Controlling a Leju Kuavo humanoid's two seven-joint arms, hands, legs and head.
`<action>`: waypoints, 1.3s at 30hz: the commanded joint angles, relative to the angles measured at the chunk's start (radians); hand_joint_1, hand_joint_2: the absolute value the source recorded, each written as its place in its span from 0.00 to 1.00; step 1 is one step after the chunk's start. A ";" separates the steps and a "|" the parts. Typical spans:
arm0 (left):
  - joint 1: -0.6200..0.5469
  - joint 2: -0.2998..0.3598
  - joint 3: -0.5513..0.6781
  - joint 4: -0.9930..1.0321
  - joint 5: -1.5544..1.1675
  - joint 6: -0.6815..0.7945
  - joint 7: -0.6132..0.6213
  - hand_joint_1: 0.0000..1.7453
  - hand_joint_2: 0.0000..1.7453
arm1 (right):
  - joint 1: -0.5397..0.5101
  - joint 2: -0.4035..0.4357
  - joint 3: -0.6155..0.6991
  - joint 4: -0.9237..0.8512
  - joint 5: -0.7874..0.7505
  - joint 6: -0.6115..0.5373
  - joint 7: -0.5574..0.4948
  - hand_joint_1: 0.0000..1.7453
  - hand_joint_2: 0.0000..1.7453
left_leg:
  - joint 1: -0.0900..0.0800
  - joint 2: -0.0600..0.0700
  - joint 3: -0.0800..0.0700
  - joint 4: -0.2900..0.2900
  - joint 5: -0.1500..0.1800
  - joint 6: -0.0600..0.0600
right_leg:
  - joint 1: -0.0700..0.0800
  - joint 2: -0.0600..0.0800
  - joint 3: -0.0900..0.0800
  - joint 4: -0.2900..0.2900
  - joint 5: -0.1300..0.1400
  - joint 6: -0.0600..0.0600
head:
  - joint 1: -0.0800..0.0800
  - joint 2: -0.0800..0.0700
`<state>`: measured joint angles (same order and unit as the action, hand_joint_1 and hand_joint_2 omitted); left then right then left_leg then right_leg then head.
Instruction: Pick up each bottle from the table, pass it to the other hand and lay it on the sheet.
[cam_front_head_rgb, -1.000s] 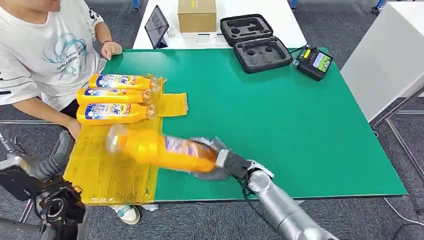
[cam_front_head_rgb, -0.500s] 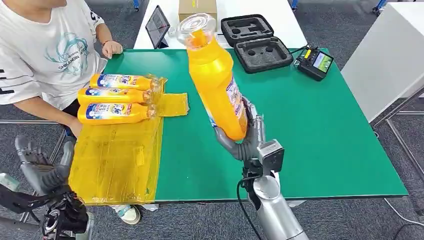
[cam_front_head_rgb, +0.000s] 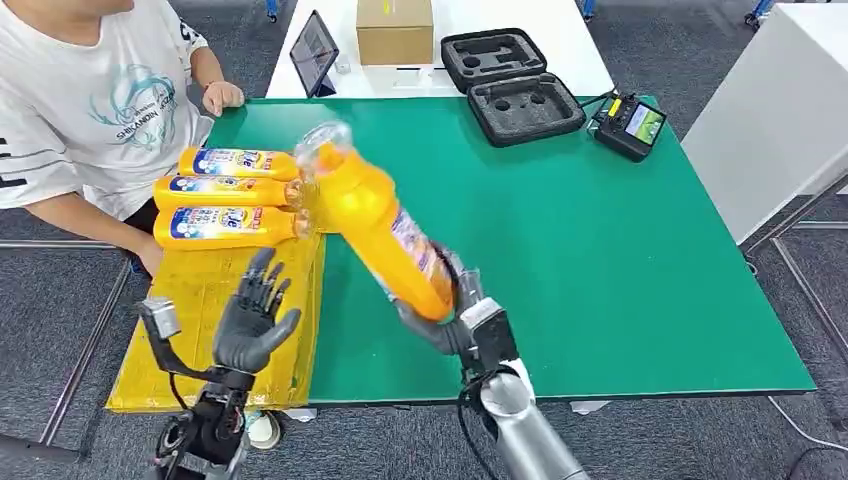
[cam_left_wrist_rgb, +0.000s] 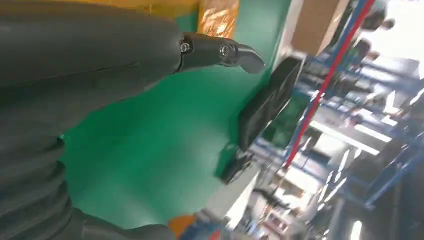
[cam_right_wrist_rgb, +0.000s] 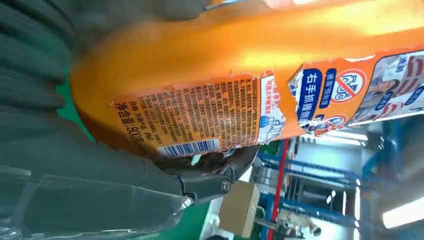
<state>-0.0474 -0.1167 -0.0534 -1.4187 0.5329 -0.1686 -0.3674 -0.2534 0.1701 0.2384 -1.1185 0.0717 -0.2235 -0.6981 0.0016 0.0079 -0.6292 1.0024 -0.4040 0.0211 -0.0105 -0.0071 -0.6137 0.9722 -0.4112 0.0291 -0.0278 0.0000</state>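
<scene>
- The right hand (cam_front_head_rgb: 450, 318) grips the tall orange plastic bottle with a clear cap (cam_front_head_rgb: 378, 228) low at its base, lifted off the green counter (cam_front_head_rgb: 600, 250) and leaning far-left. With so much weight above the grip, the bottle could pivot or slip out.
- The left hand (cam_front_head_rgb: 250, 318) is released — fingers spread, palm up, holding nothing — over the near part of the yellow crinkled plastic sheet (cam_front_head_rgb: 190, 350), apart from the bottle. If it closes late or on the narrow neck, the handover may fail.
- The capped end hangs just beside the three orange labelled bottles (cam_front_head_rgb: 235, 192) lying at the sheet's far end; a further swing could knock them.
- A seated person's arm (cam_front_head_rgb: 95, 215) rests near the sheet's left edge — a dropped bottle could roll that way.
</scene>
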 joint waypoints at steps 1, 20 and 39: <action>-0.043 0.043 -0.064 0.096 0.002 0.001 0.003 0.00 1.00 | -0.052 0.004 0.030 0.132 -0.006 0.001 0.000 1.00 1.00 | 0.000 0.000 0.005 -0.001 -0.001 -0.001 | 0.000 0.001 0.005 -0.001 -0.001 -0.001 | 0.000 0.000; -0.128 0.068 -0.161 0.190 0.035 -0.032 0.026 0.00 1.00 | -0.101 0.057 0.194 0.327 0.046 0.004 0.000 1.00 1.00 | 0.001 0.000 0.006 -0.001 -0.002 -0.002 | 0.001 0.001 0.006 -0.001 -0.001 -0.001 | 0.000 0.000; -0.167 0.081 -0.184 0.179 0.115 -0.049 0.048 0.00 1.00 | -0.138 0.138 0.357 0.585 0.144 0.004 0.000 1.00 1.00 | 0.002 -0.002 0.005 0.000 -0.002 -0.001 | 0.001 -0.001 0.006 -0.001 -0.002 -0.001 | -0.001 0.000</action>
<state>-0.1414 -0.0439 -0.2163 -1.2928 0.6451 -0.2296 -0.3254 -0.3842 0.2972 0.5036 -0.6370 0.1995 -0.2270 -0.6928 0.0017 0.0088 -0.6290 1.0024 -0.4039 0.0211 -0.0107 -0.0067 -0.6145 0.9723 -0.4113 0.0291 -0.0286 0.0000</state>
